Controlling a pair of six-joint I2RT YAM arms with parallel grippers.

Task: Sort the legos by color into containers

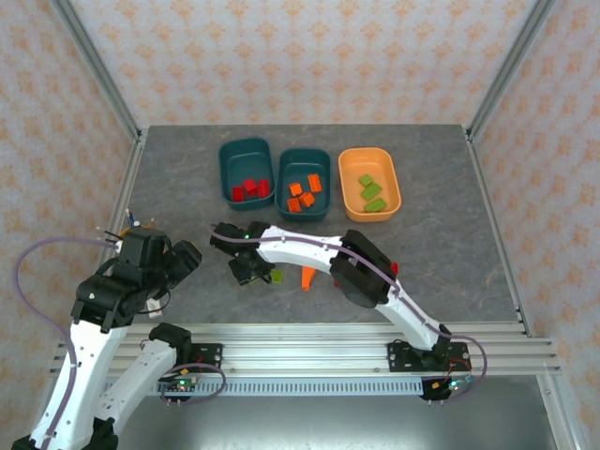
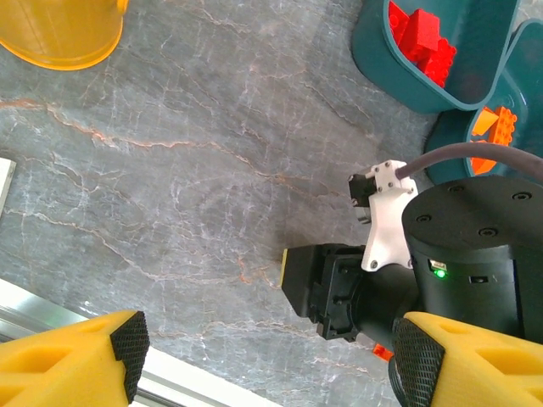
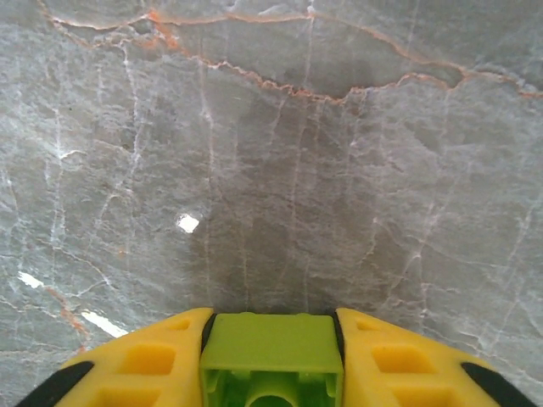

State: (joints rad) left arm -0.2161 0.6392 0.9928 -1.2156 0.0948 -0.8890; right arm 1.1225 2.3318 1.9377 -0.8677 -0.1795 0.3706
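Note:
My right gripper (image 3: 271, 339) is shut on a light green lego (image 3: 271, 349), held low over the grey table with its hollow underside toward the camera. From above, that gripper (image 1: 262, 274) and green lego (image 1: 277, 277) are near the table's front middle. An orange lego (image 1: 308, 277) lies just right of them, and a red lego (image 1: 394, 267) peeks out beside the right arm. The left teal container (image 1: 225, 178) holds red legos, the middle teal container (image 1: 285, 192) orange ones, and the orange container (image 1: 347, 192) green ones. My left gripper (image 2: 267, 356) is open and empty, left of the right gripper.
A yellow cup (image 2: 64, 30) stands at the table's left side. The right arm's black wrist (image 2: 356, 288) is close in front of my left fingers. The table's metal front rail (image 1: 300, 337) runs below both grippers.

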